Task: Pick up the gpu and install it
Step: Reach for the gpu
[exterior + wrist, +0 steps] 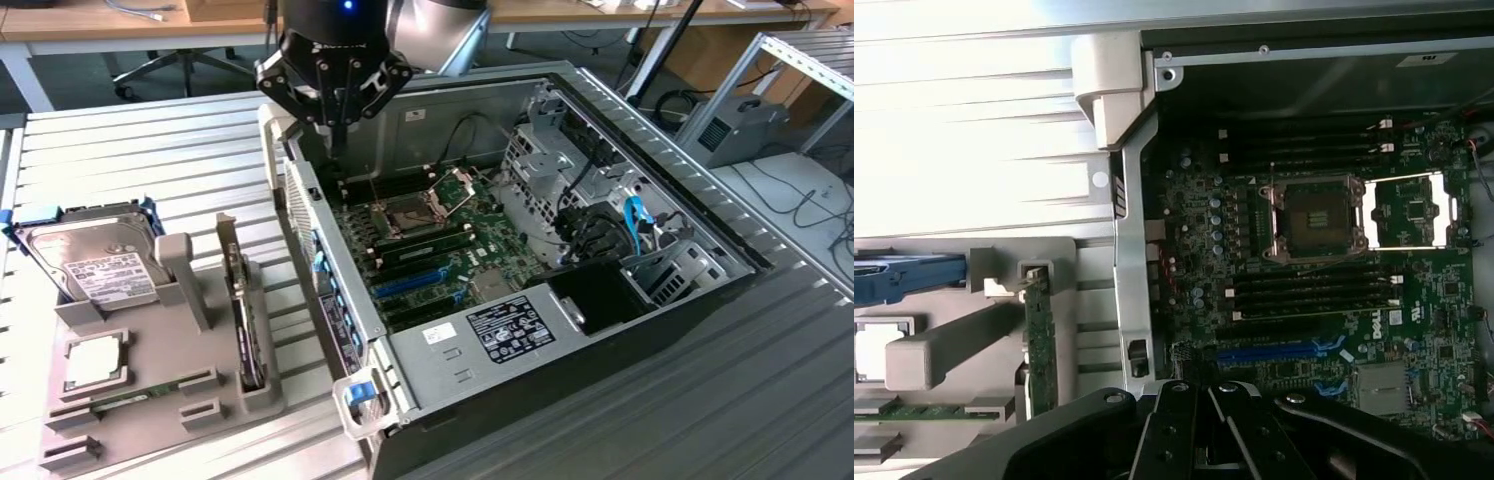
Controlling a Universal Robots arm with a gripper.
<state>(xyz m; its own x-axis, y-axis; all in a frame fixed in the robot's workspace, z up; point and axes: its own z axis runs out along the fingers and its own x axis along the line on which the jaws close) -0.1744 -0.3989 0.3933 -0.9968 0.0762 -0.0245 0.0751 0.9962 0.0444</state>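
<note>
Exterior view footage is centred on an open computer case [534, 390] laid on its side on a slatted metal table [147, 140], and every place below is given from that case. The gripper [334, 148] is seen hanging above the case's far corner, on the side that faces the grey holder [160, 425]. Its jaws are drawn together, and nothing is held between them. The holder is set just beside the case, on the exterior view's left of it. The gpu [242, 310] is stood on its edge in a slot of that holder, on the holder's side nearest the case wall, with its silver bracket pointing up. It is well apart from the gripper and untouched. In the wrist view its green board is seen edge-on just outside the case wall. A hard drive [91, 262] with a white label is propped in the holder farther from the case than the gpu. Inside the case the motherboard [434, 255] is exposed, with an open processor socket [1319, 215] and a blue expansion slot [1274, 352] left unfilled.
</note>
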